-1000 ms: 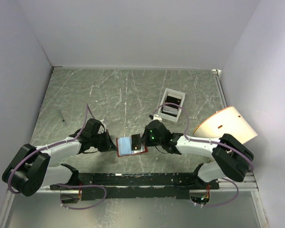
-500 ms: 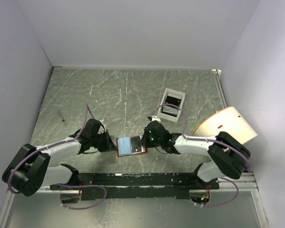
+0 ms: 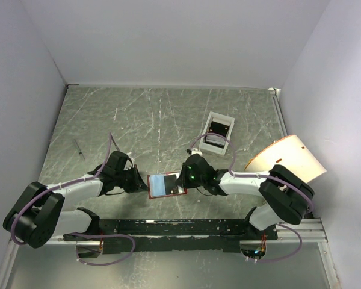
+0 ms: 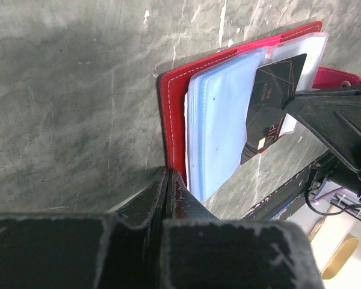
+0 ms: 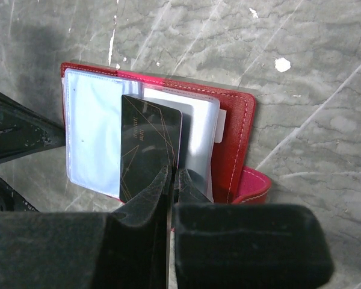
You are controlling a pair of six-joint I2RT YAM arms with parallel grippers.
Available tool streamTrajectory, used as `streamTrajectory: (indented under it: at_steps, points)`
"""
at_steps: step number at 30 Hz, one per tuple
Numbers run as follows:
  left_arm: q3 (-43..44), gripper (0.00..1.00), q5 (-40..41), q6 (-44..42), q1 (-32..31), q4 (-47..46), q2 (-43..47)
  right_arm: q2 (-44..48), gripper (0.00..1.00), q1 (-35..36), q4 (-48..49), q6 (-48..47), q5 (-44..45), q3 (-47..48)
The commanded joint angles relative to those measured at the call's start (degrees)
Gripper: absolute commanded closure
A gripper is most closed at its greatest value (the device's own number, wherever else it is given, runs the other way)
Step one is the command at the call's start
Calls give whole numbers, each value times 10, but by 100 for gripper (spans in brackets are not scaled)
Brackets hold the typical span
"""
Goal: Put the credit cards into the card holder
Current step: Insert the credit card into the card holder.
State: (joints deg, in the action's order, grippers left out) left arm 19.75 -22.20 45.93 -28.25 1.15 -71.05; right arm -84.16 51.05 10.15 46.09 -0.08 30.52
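The card holder (image 3: pixel 166 185) lies open on the table between the arms, red with pale blue-grey sleeves (image 4: pixel 219 120). My left gripper (image 3: pixel 145 184) is shut on its left red edge (image 4: pixel 170 120), jaws pinched at the rim (image 4: pixel 168 176). My right gripper (image 5: pixel 173 171) is shut on a dark credit card (image 5: pixel 147 144) with gold lines. The card lies across the inner sleeves, one edge tucked by the blue stack (image 4: pixel 271 90). The red snap tab (image 5: pixel 256 183) sticks out on the right. More credit cards sit in the white box (image 3: pixel 218 131).
The white open-topped box stands behind the right arm. A tan curved board (image 3: pixel 287 156) leans at the right wall. A thin dark stick (image 3: pixel 78 148) lies at the far left. The black base rail (image 3: pixel 180 229) runs along the near edge.
My right gripper has barely moved, still holding the dark card over the holder's sleeves. The left gripper and the holder have stayed put.
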Motion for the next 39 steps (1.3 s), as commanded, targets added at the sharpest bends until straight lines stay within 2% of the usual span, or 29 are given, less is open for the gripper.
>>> streamTrajectory:
  at_steps: [1,15,25,39]
  points:
    - [-2,93,-10,3,1,-21,-4,-13,100,-1,8,4,-3,-2]
    - [-2,93,-10,1,-1,-20,-4,-9,100,-2,6,9,13,9]
    - [-5,93,-16,7,-3,-30,-2,-30,100,-3,66,47,-19,-5]
    - [-9,93,-20,13,-6,-36,0,-48,100,-3,75,63,-22,6]
